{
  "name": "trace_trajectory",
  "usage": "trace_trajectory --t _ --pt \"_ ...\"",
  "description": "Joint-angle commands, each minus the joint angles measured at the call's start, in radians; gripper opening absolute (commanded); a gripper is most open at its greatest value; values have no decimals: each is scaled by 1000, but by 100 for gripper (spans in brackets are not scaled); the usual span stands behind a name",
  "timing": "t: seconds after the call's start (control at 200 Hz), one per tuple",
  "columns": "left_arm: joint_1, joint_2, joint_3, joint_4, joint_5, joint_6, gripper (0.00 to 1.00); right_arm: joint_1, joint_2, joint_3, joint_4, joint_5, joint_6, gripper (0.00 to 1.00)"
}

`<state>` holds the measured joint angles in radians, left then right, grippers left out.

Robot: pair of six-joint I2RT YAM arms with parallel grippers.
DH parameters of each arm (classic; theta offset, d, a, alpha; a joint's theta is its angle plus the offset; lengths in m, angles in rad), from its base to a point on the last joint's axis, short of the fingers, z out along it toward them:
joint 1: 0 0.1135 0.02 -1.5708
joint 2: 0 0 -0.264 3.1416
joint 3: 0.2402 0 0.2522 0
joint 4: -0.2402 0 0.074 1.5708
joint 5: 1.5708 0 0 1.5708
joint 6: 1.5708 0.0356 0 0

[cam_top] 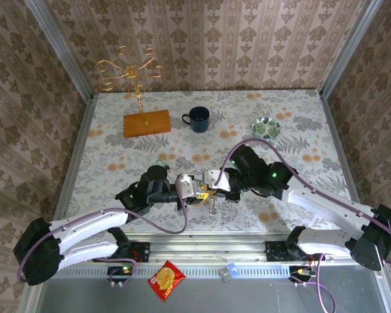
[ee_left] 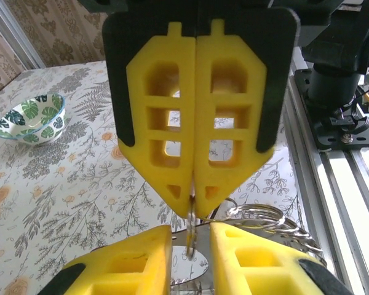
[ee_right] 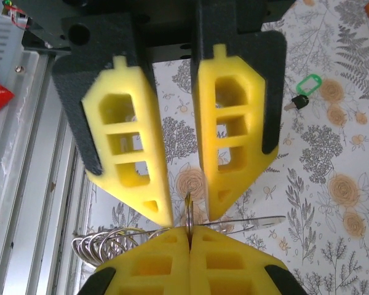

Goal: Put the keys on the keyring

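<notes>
In the right wrist view my right gripper (ee_right: 189, 238) is shut on a thin metal keyring (ee_right: 188, 209), held edge-on and standing up from its tips. A bunch of metal rings (ee_right: 101, 246) and a flat metal blade (ee_right: 258, 221) hang off it. In the left wrist view my left gripper (ee_left: 190, 244) is open, its fingers on either side of the same keyring (ee_left: 192, 230) without touching it. A shiny disc (ee_left: 189, 263) lies just below. Both grippers meet near the table's front middle (cam_top: 202, 186). A green-headed key (ee_right: 306, 85) lies on the table behind, also visible from the top (cam_top: 161, 159). No grey strap is visible.
A dark mug (cam_top: 198, 119) and a leaf-patterned bowl (cam_top: 266, 126) stand at the back. The gold wire stand on its wooden base (cam_top: 146, 122) is at the back left. The metal rail (cam_top: 202, 248) runs along the near edge, with a red packet (cam_top: 166, 280) beyond it.
</notes>
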<state>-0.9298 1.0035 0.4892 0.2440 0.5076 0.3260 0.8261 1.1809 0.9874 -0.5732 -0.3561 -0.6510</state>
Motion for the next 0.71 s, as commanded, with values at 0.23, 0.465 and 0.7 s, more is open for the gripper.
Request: trace_trajectory --t 0.23,0.465,0.7 --pt "-12 13 60 -52 -1 65 7 63 62 90 -103 64 -69 0" --pt "-11 -9 23 7 11 34 0 -10 -54 -51 101 -68 77 11" --pt "-11 -3 -39 143 40 -38 0 -87 -151 -209 317 -179 217 31"
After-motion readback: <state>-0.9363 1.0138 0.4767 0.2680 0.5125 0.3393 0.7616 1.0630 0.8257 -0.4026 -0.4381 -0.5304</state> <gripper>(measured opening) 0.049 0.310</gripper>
